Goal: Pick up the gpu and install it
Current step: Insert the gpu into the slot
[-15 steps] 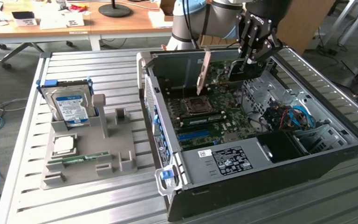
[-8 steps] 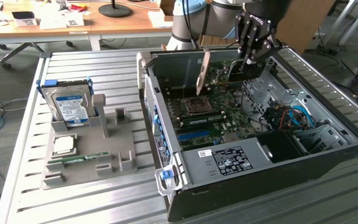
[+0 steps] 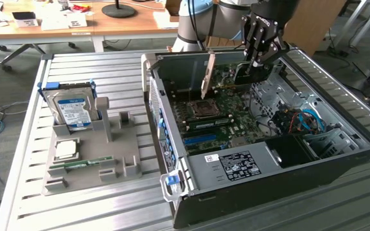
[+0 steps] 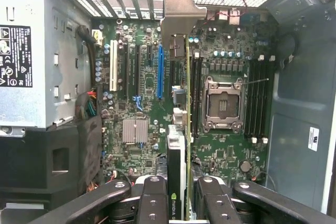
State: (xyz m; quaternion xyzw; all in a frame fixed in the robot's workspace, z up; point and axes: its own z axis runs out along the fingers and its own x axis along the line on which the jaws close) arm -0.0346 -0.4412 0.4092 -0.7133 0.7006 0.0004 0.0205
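Wrist view: cut off at the frame edge, gripper [image 4: 179,184] fingers [image 4: 153,203] part-closed, clamped on the gpu [image 4: 177,140]. Held edge-on over the motherboard [image 4: 226,153] inside the case [image 4: 299,103], seating in a slot hard to tell: thin green board, black cooler, silver bracket [image 4: 177,11].

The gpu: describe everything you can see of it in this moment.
The gpu is a thin green card with a black cooler and a silver end bracket. It stands on edge inside the open computer case, over the motherboard, bracket toward the rear wall. The gripper clamps its other end. Whether it touches a slot cannot be told.
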